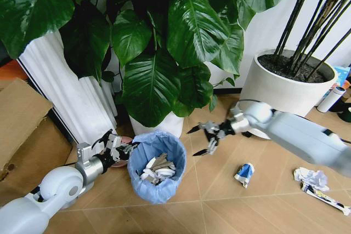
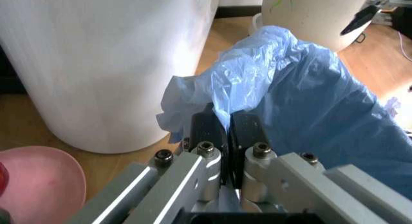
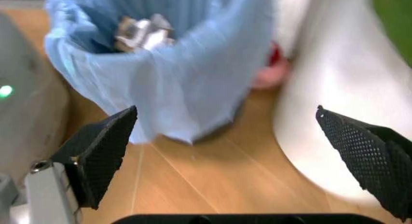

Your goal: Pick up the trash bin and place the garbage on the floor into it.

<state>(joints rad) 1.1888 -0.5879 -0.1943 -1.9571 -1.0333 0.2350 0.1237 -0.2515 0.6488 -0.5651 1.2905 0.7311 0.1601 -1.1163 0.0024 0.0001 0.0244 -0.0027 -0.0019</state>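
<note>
A: Listing holdings, item one: my left gripper [image 1: 125, 147], fingers clenched on the crinkled light-blue bag rim of the small round trash bin [image 1: 157, 172]. The left wrist view has both pads [image 2: 207, 132] pinching a fold of that plastic. Bin contents: white paper scraps and wads.

B: Item two?

A: My right gripper [image 1: 201, 138], fingers spread wide and carrying nothing, hovering just beside the bin's far rim, above the herringbone wooden floor [image 1: 219, 190].

B: Outstanding stock?

A: Garbage on the floor to my right, well apart from both grippers: one blue-and-white wrapper [image 1: 244, 173], one crumpled white paper wad [image 1: 311, 178], one long mostly white snack wrapper [image 1: 324, 198] just beside the wad.

B: Handling note for the current step?

A: My judgement: the pinch grips thin plastic, perhaps not the hard rim, so the bin should stay level and move slowly, or the liner may tear or slip. The right gripper must clear the white plant pot [image 1: 285, 83] when reaching for the blue-and-white wrapper.
</note>
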